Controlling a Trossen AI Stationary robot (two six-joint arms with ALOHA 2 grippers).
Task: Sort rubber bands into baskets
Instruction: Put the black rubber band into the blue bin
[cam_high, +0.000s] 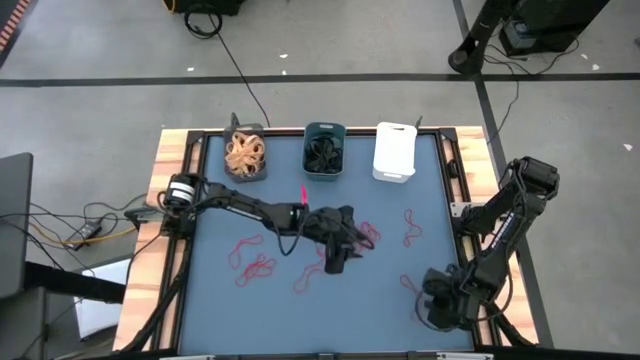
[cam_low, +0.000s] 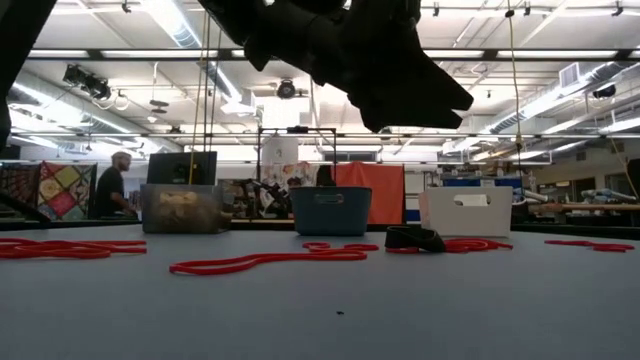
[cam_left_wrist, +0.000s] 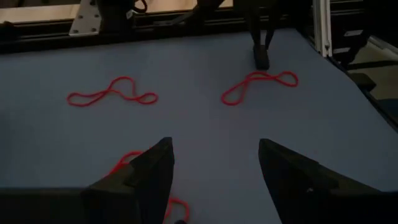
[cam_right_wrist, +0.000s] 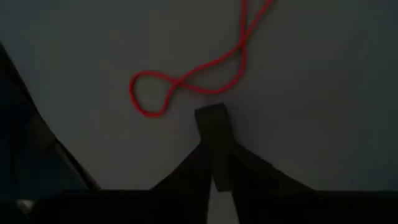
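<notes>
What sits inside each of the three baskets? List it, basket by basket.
The dark grey basket holds a heap of tan rubber bands. The teal basket holds black rubber bands. The white basket shows nothing inside from above; its walls hide its contents in the low view.

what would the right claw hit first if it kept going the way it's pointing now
Most likely the red rubber band. The right claw, shut with a small dark block between its fingers, sits low over the blue mat, and the band's looped end lies just beyond its tip. Depth is unclear, so it may meet the mat first.
</notes>
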